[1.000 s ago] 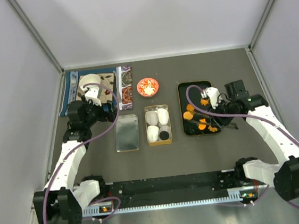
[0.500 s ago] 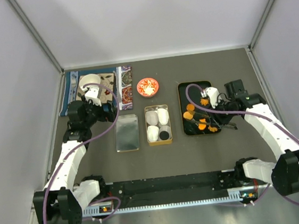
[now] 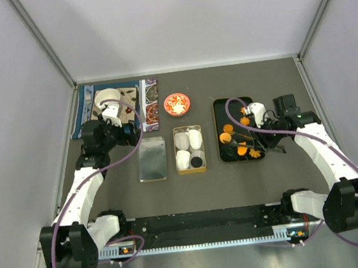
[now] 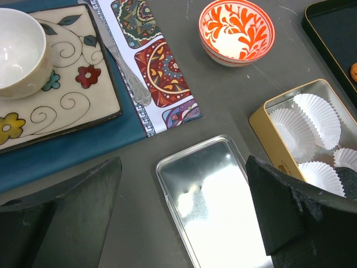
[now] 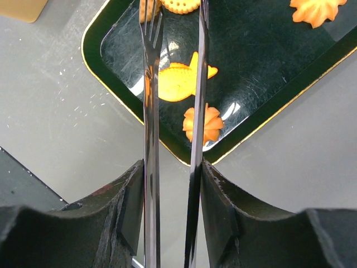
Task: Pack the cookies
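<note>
our right tool (image 5: pixel 172 178) is clamped on slim black metal tongs (image 5: pixel 149 111) above the flat orange cookies (image 5: pixel 179 78), which lie in a black rectangular tray (image 3: pixel 233 109) right of centre in the top view. our left tool (image 4: pixel 181 190) gapes wide, holding nothing.

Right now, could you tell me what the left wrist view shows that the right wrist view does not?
Only the left wrist view shows the open left hand, the silver lid, the gold tin holding white paper cups, the red-and-white dish and the white bowl on its patterned plate. Only the right wrist view shows the right hand gripping black tongs, plus a fish-shaped cookie and a flower-shaped cookie, both orange. Both show the black tray and the grey table.
</note>
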`<state>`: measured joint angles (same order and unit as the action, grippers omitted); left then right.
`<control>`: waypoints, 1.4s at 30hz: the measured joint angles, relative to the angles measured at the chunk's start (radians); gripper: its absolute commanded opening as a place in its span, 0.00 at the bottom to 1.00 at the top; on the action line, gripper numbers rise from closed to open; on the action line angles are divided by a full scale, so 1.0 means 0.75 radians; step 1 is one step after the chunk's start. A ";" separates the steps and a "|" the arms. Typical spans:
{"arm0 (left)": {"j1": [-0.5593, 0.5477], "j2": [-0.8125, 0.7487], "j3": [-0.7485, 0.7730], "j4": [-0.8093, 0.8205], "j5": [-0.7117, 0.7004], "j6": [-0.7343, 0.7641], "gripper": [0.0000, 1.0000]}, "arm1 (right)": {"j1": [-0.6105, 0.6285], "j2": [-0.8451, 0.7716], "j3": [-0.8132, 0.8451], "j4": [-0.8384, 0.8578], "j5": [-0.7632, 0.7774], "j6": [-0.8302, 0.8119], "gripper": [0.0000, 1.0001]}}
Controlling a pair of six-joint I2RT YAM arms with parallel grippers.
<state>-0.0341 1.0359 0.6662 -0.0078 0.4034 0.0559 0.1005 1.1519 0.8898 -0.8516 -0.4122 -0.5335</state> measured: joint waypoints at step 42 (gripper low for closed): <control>0.000 0.013 0.000 0.001 -0.002 0.006 0.99 | -0.002 0.248 0.054 0.037 -0.030 -0.022 0.26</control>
<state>-0.0341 1.0458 0.6662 -0.0071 0.4023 0.0605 0.0994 1.3380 0.9306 -0.8242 -0.4347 -0.5503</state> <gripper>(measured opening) 0.990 0.373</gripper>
